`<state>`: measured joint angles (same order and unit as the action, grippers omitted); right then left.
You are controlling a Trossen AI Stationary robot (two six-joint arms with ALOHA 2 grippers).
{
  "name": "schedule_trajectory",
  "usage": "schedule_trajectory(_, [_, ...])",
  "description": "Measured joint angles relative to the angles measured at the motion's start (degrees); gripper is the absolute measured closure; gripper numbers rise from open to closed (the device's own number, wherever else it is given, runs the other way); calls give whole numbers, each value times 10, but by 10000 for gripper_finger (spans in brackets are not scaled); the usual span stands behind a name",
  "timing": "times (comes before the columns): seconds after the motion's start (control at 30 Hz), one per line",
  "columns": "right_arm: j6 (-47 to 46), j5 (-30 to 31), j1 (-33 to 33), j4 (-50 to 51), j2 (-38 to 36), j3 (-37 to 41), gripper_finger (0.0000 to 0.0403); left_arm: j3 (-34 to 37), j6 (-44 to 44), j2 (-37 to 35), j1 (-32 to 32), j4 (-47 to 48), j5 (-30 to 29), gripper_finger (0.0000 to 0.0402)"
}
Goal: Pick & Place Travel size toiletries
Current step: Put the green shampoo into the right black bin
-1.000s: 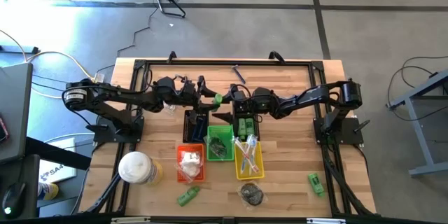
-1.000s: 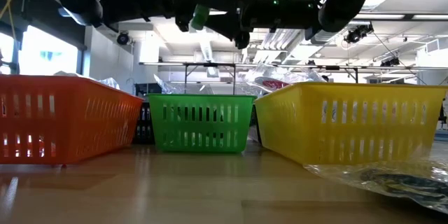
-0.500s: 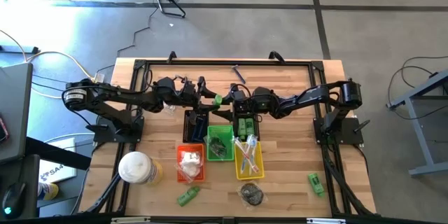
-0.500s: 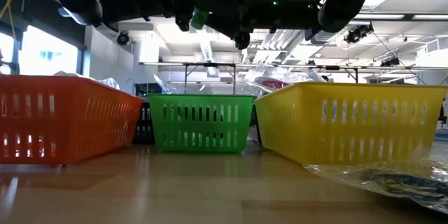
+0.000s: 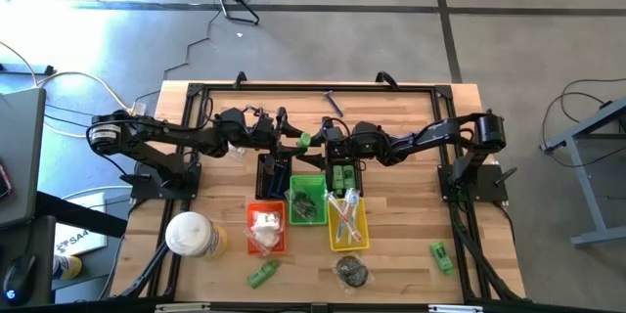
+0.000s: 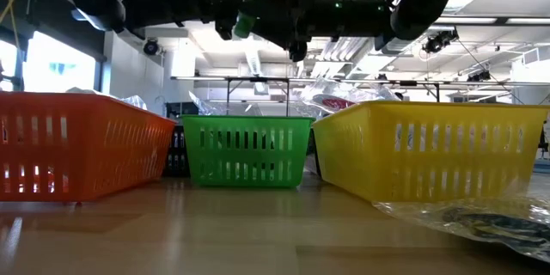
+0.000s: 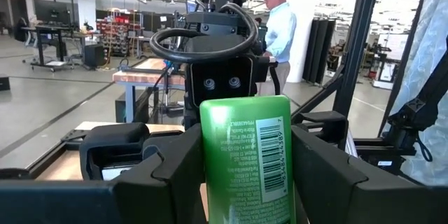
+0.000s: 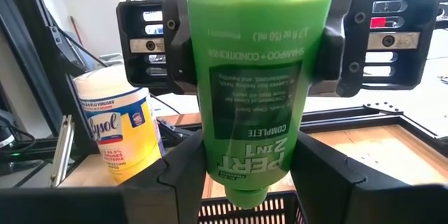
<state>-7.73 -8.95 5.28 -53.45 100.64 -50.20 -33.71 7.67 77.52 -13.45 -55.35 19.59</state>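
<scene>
Now handover mid-air above black basket [image 5: 275, 169] — green bottle [image 5: 304, 139] pinched by left gripper [image 7: 245, 175] jaws and right gripper [image 8: 245, 175] jaws. Light, stiff, slick plastic — grip flat sides mid-body.

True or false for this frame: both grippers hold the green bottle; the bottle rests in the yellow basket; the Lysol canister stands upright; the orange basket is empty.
1. Both the left gripper and the right gripper clamp the green bottle. True.
2. The bottle rests in the yellow basket. False: it is held above the baskets.
3. The Lysol canister stands upright. True.
4. The orange basket is empty. False: white wrapped pieces lie inside.
</scene>
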Motion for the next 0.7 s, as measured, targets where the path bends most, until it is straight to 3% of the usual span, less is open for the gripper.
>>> schedule_trajectory(0.23, [2, 0, 0, 2, 0, 0, 227, 0, -14, 0, 0, 3, -1, 213])
schedule_trajectory(0.5, [1, 0, 0, 2, 0, 0, 227, -22, -18, 0, 0, 35, -3, 169])
schedule_trajectory(0.7, [0, -3, -1, 30, -4, 0, 227, -23, -31, -19, -1, 45, 0, 163])
